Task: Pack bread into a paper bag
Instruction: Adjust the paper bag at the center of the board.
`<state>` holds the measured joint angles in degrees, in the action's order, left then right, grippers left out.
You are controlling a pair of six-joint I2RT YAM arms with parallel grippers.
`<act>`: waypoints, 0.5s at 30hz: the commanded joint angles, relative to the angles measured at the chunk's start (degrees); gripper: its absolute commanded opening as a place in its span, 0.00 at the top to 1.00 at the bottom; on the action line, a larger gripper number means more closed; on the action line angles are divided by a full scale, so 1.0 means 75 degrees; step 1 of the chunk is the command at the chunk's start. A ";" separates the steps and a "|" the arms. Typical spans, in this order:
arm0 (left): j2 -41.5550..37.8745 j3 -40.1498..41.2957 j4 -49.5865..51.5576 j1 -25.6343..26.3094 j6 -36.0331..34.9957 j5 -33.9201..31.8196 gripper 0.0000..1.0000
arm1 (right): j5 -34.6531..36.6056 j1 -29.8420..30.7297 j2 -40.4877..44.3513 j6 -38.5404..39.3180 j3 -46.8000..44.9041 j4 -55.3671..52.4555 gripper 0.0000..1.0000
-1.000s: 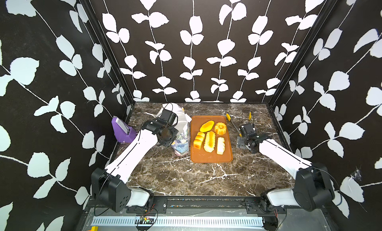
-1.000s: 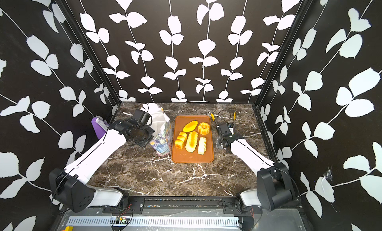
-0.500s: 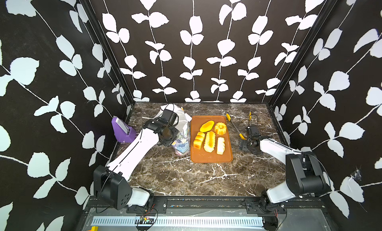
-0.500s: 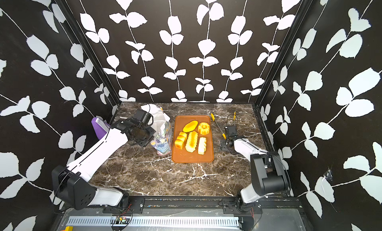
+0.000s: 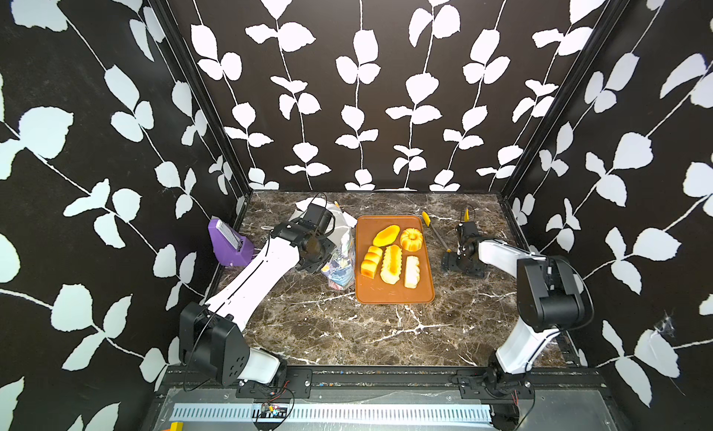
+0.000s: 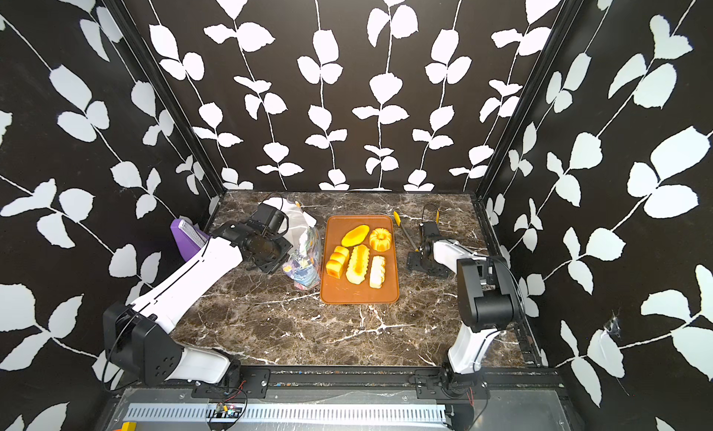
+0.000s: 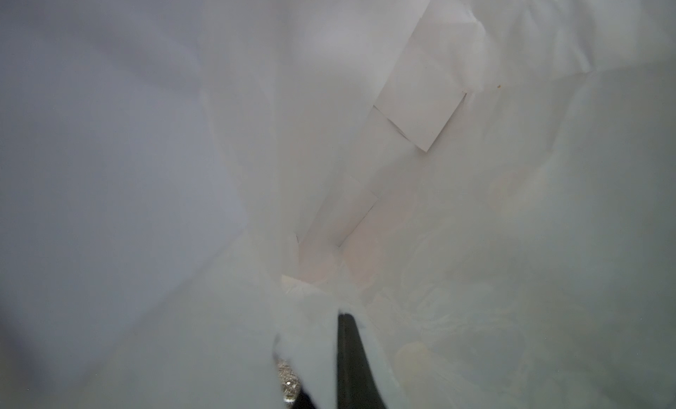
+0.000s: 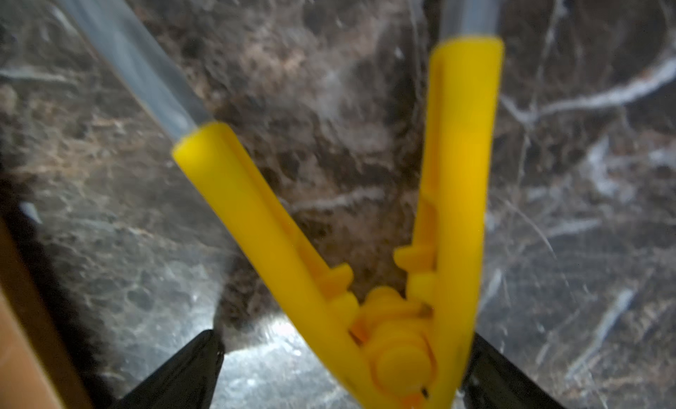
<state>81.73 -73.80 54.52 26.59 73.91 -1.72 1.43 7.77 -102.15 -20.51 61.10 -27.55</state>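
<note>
Several glossy yellow pieces of bread lie on an orange tray [image 5: 393, 294]: an oval bun [image 5: 386, 235], a ring-shaped bundt [image 5: 411, 239], a segmented loaf [image 5: 371, 261] and two ridged loaves [image 5: 391, 264]. Left of the tray stands the flowered paper bag [image 5: 339, 255], crumpled. My left gripper [image 7: 318, 326] is shut on the bag's wall at its mouth. One black finger [image 7: 351, 356] shows inside the white interior [image 7: 402, 132]. My right gripper [image 8: 347, 339] is open and straddles the hinge end of the yellow-tipped tongs [image 8: 395, 337], right of the tray in both top views.
A purple box [image 5: 229, 242] leans at the left wall. The tongs [image 6: 405, 232] lie on the marble between the tray and the right wall, their arms reaching toward the back. My right arm's raised elbow [image 5: 551, 294] stands at the right front.
My right arm has folded, its elbow rising and drawing in, while its gripper has come down low at the tongs. The left arm, the bag and the bread have hardly moved.
</note>
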 commanded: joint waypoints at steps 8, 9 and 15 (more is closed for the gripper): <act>0.0176 -0.0110 -0.0030 0.0015 -0.0025 0.0020 1.00 | -0.0473 -0.0007 -0.1262 0.0636 0.1812 -0.0097 0.01; 0.0182 -0.0100 -0.0027 0.0018 -0.0028 0.0028 1.00 | -0.0483 -0.0005 -0.1306 0.0661 0.1825 -0.0050 0.01; 0.0143 -0.0108 -0.0063 0.0018 -0.0037 0.0001 1.00 | -0.0499 -0.0064 -0.1481 0.0531 0.2116 0.0257 0.01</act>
<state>82.50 -73.89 53.56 26.59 73.91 -1.76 -0.10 7.46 -111.02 -17.30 73.73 -31.94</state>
